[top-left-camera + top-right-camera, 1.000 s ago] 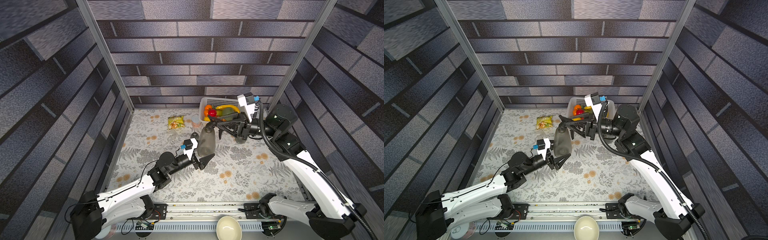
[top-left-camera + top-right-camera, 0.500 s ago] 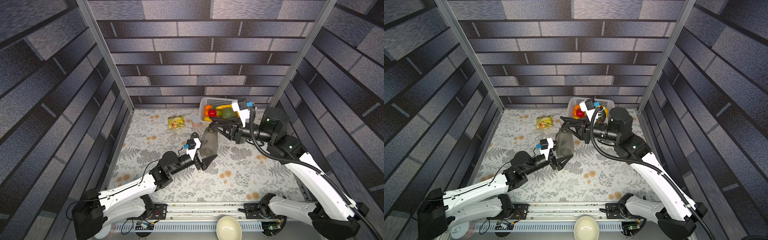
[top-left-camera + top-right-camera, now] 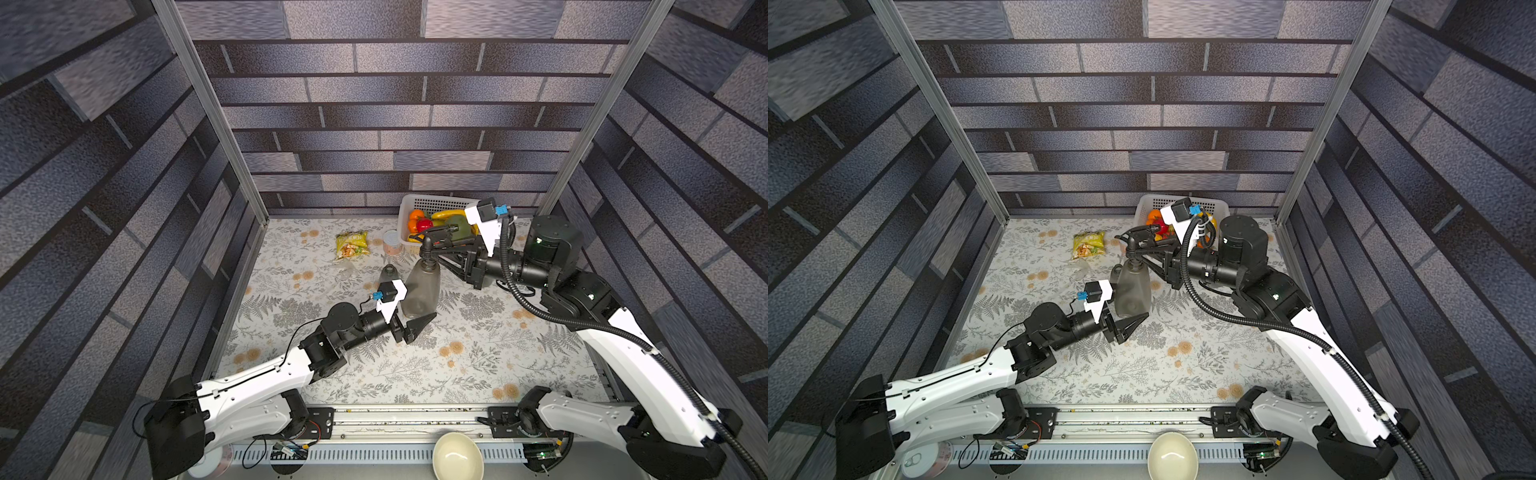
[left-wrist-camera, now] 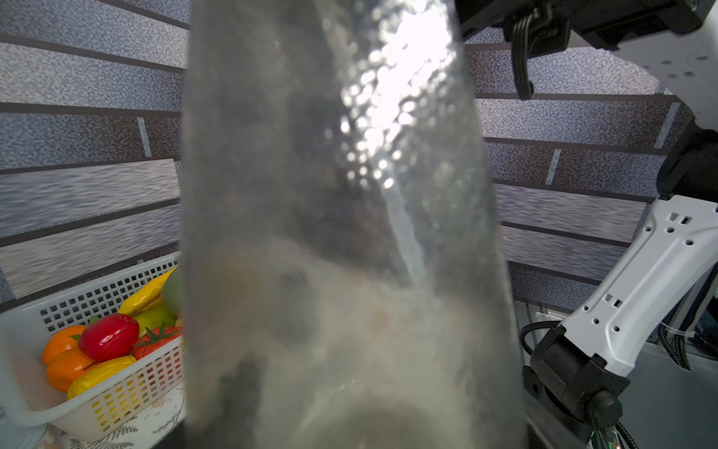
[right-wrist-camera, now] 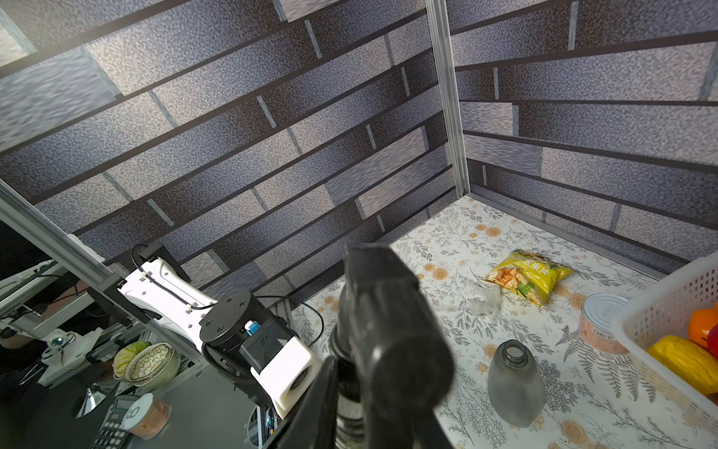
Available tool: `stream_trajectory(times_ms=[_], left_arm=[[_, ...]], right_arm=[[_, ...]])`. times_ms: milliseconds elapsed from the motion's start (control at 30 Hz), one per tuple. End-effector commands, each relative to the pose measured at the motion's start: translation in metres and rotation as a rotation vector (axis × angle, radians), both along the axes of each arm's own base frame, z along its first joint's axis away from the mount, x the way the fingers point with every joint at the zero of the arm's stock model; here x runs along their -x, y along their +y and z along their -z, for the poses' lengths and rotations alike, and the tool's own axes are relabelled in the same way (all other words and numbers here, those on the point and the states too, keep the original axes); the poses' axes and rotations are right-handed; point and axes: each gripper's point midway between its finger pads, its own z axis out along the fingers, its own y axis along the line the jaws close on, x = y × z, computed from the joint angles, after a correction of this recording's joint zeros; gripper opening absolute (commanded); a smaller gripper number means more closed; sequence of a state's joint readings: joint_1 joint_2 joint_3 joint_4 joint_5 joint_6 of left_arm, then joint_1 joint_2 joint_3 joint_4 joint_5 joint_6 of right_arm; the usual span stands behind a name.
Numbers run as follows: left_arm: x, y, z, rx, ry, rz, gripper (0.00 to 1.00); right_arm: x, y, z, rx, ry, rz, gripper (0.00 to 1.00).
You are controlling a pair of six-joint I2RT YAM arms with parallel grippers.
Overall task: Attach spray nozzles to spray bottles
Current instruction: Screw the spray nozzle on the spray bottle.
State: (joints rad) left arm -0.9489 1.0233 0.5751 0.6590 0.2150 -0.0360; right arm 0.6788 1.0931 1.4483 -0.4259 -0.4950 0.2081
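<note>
Here we see the right gripper (image 3: 427,250) clamped on the black spray nozzle (image 5: 388,318), which sits on the neck of an upright spray bottle (image 3: 422,286). The left gripper (image 3: 415,322) grasps this bottle's base near the middle of the flowered table (image 3: 478,353); a second, uncapped bottle (image 5: 513,385) stands just beside.

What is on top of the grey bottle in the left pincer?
A black spray nozzle sits on the neck of the bottle, and the right pincer is shut on it. The nozzle covers the bottle's mouth, so how far it is screwed on cannot be seen.
</note>
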Motion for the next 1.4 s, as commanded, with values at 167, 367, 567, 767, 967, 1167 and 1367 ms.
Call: stream_trajectory(times_ms=[167,367,567,767,967,1167,1367], left_arm=[[0.005,0.003,-0.026,0.06,-0.07,0.008,0.68],[0.006,0.003,-0.025,0.058,-0.071,0.005,0.68],[0.005,0.005,-0.025,0.052,-0.076,-0.002,0.68],[0.003,0.005,-0.024,0.05,-0.08,-0.007,0.68],[0.003,0.007,-0.026,0.051,-0.089,-0.015,0.68],[0.002,0.009,-0.031,0.075,-0.11,-0.031,0.68],[-0.002,0.007,-0.034,0.075,-0.125,-0.047,0.68]], right_arm=[[0.01,-0.008,-0.003,-0.016,-0.016,0.012,0.23],[0.011,-0.004,0.006,-0.012,0.015,-0.014,0.22],[0.015,-0.011,0.003,-0.027,0.005,0.008,0.2],[0.016,-0.013,0.004,-0.02,0.011,0.013,0.16],[0.017,-0.014,0.01,0.0,0.021,0.014,0.09],[0.02,-0.011,0.025,0.025,0.054,-0.005,0.09],[0.026,-0.007,0.039,0.093,0.064,-0.023,0.09]])
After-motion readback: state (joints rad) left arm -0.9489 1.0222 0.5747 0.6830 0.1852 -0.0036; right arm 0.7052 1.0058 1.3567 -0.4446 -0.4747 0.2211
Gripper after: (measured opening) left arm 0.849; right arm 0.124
